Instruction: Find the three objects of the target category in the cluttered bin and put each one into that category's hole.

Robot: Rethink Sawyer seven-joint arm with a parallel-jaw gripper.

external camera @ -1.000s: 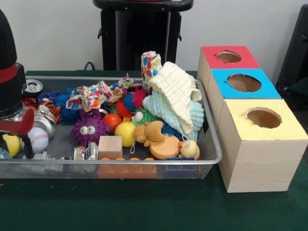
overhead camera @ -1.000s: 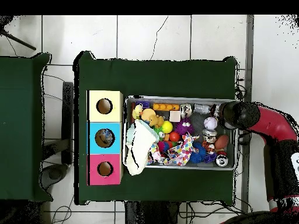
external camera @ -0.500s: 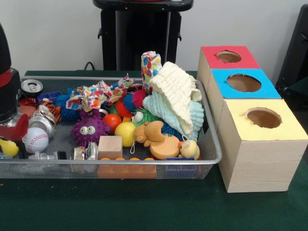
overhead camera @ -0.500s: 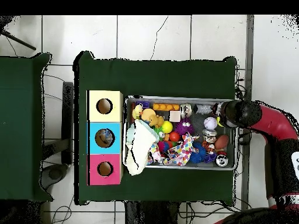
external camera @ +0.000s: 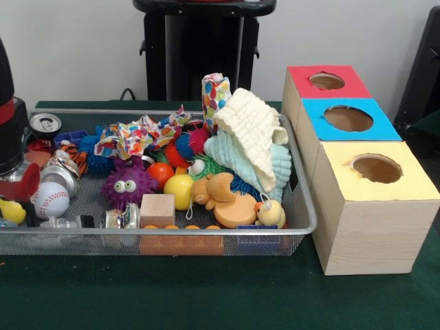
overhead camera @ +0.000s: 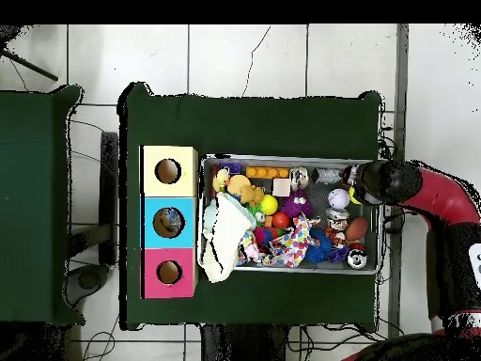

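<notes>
Bin [external camera: 302, 223] of wire mesh sits on your green surface [external camera: 206, 295], packed with small things. Near its front rim you see a purple spiky ball with googly eyes [external camera: 128, 185], a plain wooden block [external camera: 157, 210], a yellow ball [external camera: 179, 190] and an orange ball [external camera: 161, 173] behind it. A baseball [external camera: 50, 199] with red stitching lies at the left end, with a drink can [external camera: 45, 124] standing in the far left corner. A pale yellow cloth [external camera: 251, 134] is heaped over a mint green one [external camera: 237, 158] toward the right end, beside a strip of spotted, many-coloured paper [external camera: 137, 135]. A small yellow duck [external camera: 271, 214] rests in the front right corner, touching an orange plush toy [external camera: 223, 196].

Just right of the bin stand three wooden boxes in a row, each with a round hole on top: yellow box [external camera: 375, 168] nearest, blue box [external camera: 348, 118] in the middle, red box [external camera: 326, 80] farthest.

Your tool [external camera: 14, 196] hangs over the bin's left end, close beside the baseball. A small yellow thing [external camera: 12, 210] shows at its tip, but you cannot tell whether it is held or how far the tool is open. From overhead, the red arm [overhead camera: 437, 202] reaches in over that same end.
</notes>
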